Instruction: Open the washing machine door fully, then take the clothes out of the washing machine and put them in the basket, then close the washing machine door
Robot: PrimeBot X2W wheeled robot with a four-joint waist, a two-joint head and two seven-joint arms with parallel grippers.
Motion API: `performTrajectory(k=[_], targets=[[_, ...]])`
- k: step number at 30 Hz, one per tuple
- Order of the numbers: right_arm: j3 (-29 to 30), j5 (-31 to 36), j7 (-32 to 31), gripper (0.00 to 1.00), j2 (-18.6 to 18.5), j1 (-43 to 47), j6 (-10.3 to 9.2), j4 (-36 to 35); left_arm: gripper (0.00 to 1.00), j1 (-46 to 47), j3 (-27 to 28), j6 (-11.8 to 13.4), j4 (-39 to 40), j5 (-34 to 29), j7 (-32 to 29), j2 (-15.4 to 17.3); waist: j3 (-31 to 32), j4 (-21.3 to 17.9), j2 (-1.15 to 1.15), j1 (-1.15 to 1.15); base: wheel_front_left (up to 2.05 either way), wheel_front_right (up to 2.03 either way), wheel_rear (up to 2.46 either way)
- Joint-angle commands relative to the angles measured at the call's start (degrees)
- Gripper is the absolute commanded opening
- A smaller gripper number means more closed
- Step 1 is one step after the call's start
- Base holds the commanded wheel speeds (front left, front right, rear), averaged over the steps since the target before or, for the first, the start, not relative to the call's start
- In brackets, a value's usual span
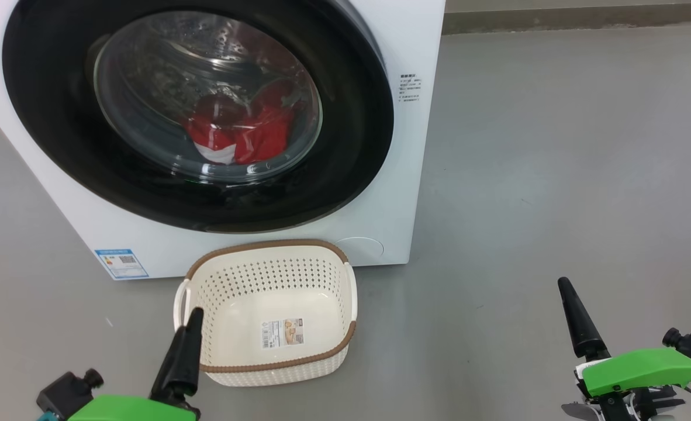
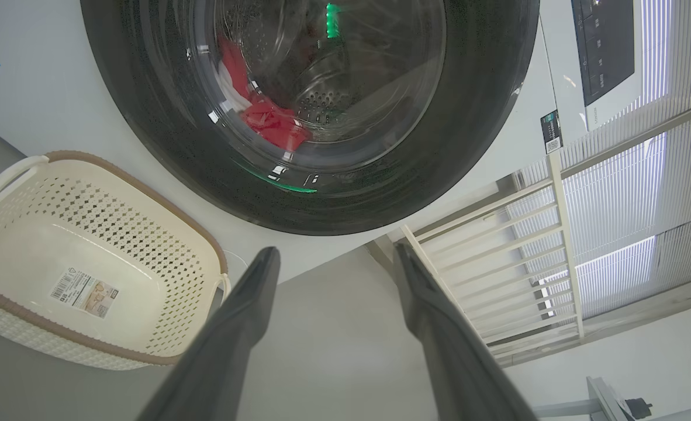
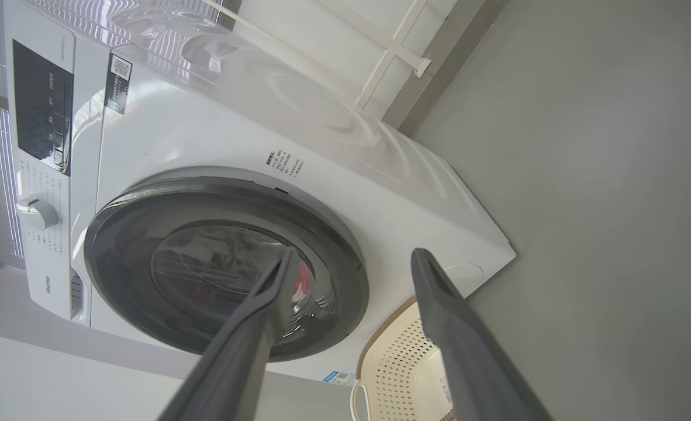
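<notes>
The white washing machine [image 1: 415, 146] stands at upper left, its round black door [image 1: 351, 146] shut flat against the front. Through the glass window red clothes [image 1: 246, 134] with a white patch lie low in the steel drum. The cream basket [image 1: 269, 244] with a brown rim sits empty on the floor just before the machine. One dark finger [image 1: 182, 351] of my left gripper overlaps the basket's near-left corner. My right gripper's finger [image 1: 576, 318] hangs over bare floor at lower right. In the wrist views the left gripper [image 2: 337, 251] and right gripper [image 3: 354, 252] are open and hold nothing.
Grey floor [image 1: 556, 175] spreads wide to the right of the machine, ending at a dark skirting board [image 1: 556, 20]. A white slatted rack [image 2: 497, 251] stands beside the machine. The control panel [image 3: 41, 111] and knob [image 3: 35, 211] sit above the door.
</notes>
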State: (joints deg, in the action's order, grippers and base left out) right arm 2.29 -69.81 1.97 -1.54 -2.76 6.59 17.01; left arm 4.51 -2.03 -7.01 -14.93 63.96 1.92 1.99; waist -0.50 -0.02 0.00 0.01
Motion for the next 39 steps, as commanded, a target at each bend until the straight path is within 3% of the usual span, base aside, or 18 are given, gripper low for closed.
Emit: performTrajectory(k=[1,20,39], targets=[[-0.84,1.36,0.55,1.0,-0.66,-2.63,0.42,-1.79,1.0,2.58,0.6,-0.19,2.03,-1.55,0.62,0.41,0.01,-0.01,0.0,0.0,0.0,0.0,0.0],[-2.64,16.36,3.92,1.0,-0.84,-3.83,0.55,-3.27,1.0,3.42,-1.15,2.69,4.1,-19.45,3.98,0.53,-0.45,-0.21,0.0,0.0,0.0,0.0,0.0],[-3.78,28.63,6.95,1.0,-1.0,-5.33,0.67,-3.48,1.0,4.46,-2.24,5.38,3.56,-32.31,7.01,0.65,-0.81,-0.37,0.0,0.0,0.0,0.0,0.0]])
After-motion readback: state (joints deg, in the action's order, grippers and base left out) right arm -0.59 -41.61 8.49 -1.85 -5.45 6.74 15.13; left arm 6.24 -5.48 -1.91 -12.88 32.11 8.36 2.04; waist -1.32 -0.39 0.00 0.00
